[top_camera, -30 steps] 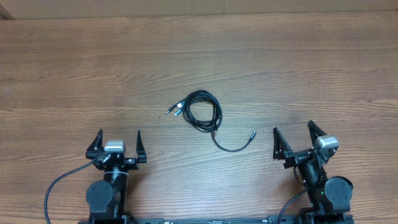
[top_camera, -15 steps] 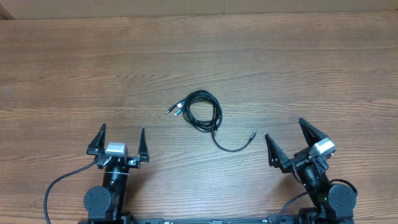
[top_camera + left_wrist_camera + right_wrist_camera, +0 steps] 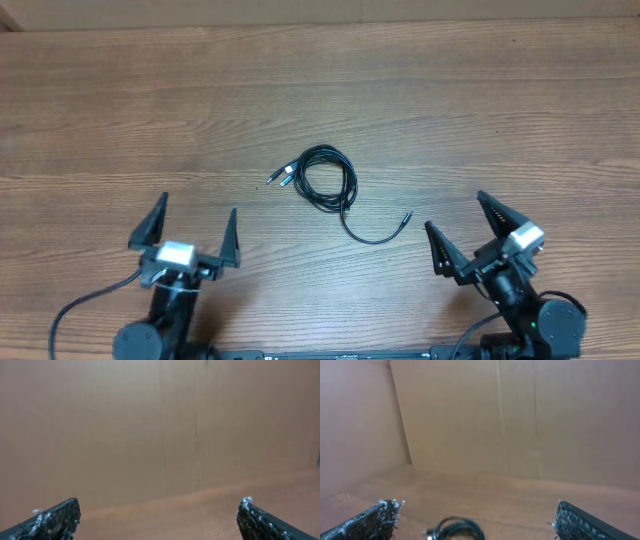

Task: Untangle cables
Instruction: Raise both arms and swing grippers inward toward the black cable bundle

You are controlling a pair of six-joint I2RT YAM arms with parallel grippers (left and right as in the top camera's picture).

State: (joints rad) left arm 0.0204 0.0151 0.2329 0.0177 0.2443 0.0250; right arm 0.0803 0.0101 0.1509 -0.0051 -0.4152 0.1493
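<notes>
The cables point(image 3: 325, 178) are thin black cords lying in 1 loose bundle near the middle of the wooden table point(image 3: 500, 90). Most of the length is wound into a roughly round coil of several overlapping loops. 2 silvery plug tips point(image 3: 279, 178) stick out side by side at the coil's left edge, pointing away to the left. From the coil's lower right side 1 single strand leaves the bundle, curves down and then up to the right, and ends in 1 small dark plug point(image 3: 407, 214). That makes 3 plug ends in view. How many separate cords make up the coil cannot be told from overhead, since the loops lie over one another.

There are 2 arms, 1 at each lower corner of the overhead view, each with 1 thicker black wire point(image 3: 85, 305) trailing from its base. The left gripper point(image 3: 198, 205) stands with its 2 fingers spread wide and nothing between them, well apart from the coil, below and to the left of it. The right gripper point(image 3: 454, 210) is likewise spread wide and empty. Its nearer finger is high above the table, well away from the dark plug at the strand's end.

The left wrist view shows the left gripper point(image 3: 157, 505) facing bare tabletop and a plain brown wall. The right wrist view shows the cables point(image 3: 457, 527), blurred, low between the fingers of the right gripper point(image 3: 476, 505).
</notes>
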